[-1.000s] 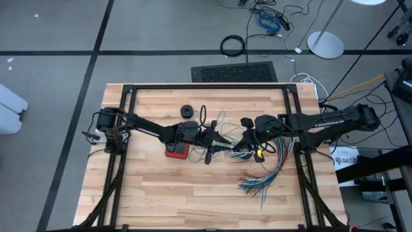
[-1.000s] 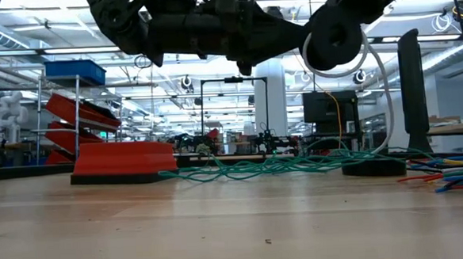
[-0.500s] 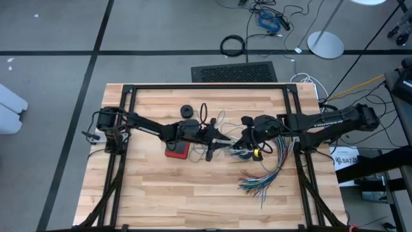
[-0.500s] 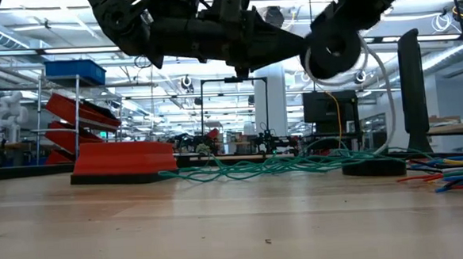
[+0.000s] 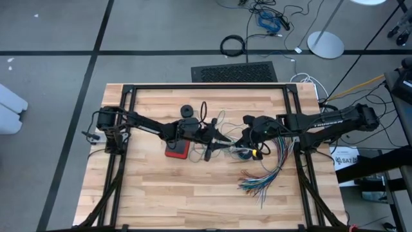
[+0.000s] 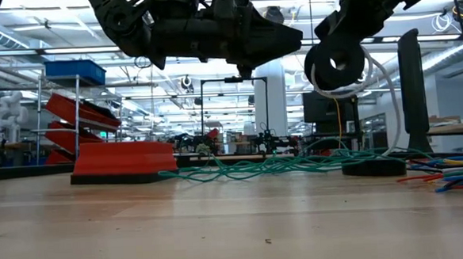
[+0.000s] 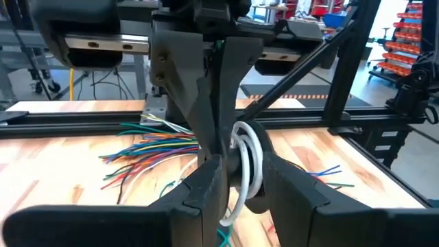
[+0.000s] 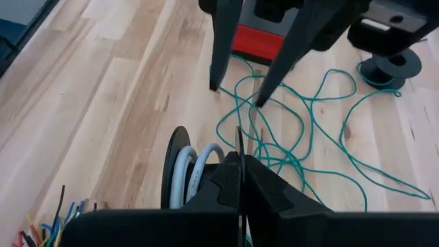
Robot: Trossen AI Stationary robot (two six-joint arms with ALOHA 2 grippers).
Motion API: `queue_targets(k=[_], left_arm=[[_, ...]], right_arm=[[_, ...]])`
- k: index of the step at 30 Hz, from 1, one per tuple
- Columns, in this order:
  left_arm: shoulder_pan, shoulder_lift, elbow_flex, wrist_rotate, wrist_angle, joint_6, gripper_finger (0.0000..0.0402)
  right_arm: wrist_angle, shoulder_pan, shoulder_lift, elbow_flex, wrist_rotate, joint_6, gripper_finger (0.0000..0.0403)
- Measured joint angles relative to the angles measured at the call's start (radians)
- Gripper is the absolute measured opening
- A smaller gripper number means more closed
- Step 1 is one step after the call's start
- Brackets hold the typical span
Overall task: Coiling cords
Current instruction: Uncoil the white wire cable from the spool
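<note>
The teal-green cord (image 8: 295,137) lies in a loose tangle on the table's middle (image 6: 273,167). The white cord (image 8: 199,168) is wound on a small round black spool (image 6: 335,64), which hangs above the table. A free length of it (image 6: 389,97) drops to the table. My right gripper (image 8: 240,161) is shut on the spool and shows from above (image 5: 248,143). My left gripper (image 7: 243,171) is level and open. It faces the spool from the table's left, and its fingertips (image 8: 214,86) stand short of the spool with nothing between them. My right gripper pinches the rim of one thin black flange (image 8: 239,140) of the spool between its two fingers. The fingers slant down from the table's right side. The spool is lifted clear of the table with its flanges upright, and the white cord trails slack below it.
A red block (image 5: 177,151) lies on the table under my left arm. A small black ring (image 5: 187,111) sits behind it. A fan of multicoloured wires (image 5: 264,174) spreads toward the near right. The black frame rails (image 5: 129,129) run along both sides.
My right gripper has tipped further downward, and the spool with the white cord has sunk a little and turned with it. The teal-green cord has stayed where it was.
</note>
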Motion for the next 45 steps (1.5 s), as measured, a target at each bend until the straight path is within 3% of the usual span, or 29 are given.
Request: queue_targets(k=[8,11,16,21,26,30,35,40,45], left_arm=[[0.0,0.0,0.0,-0.002,-0.008,-0.024,0.0113],[0.0,0.0,0.0,-0.045,-0.01,-0.022,0.0113],[0.026,-0.017,-0.009,-0.208,0.001,0.047,0.0113],[0.086,-0.117,-0.035,-0.317,0.013,0.133,0.0113],[0.148,-0.222,-0.033,-0.322,0.027,0.159,0.0113],[0.17,-0.241,-0.033,-0.231,0.028,0.09,0.0113],[0.121,-0.155,-0.034,-0.198,0.092,0.055,0.0113],[0.056,-0.027,-0.022,-0.273,0.306,0.09,0.0113],[0.028,0.073,0.043,-0.359,0.356,0.175,0.0113]], right_arm=[[0.063,0.0,0.0,0.0,0.009,-0.026,0.0],[0.063,0.0,0.0,0.0,0.088,-0.037,0.0],[0.087,0.0,-0.01,0.0,0.268,-0.051,0.0],[0.166,0.003,-0.07,0.0,0.412,-0.071,0.0],[0.273,0.003,-0.155,0.0,0.536,-0.109,0.0],[0.388,0.003,-0.197,0.0,0.621,-0.143,0.0],[0.544,0.002,-0.192,0.0,0.701,-0.179,0.0],[0.725,0.002,-0.126,0.0,0.761,-0.224,0.0],[0.869,0.003,-0.067,0.0,0.759,-0.269,0.0]])
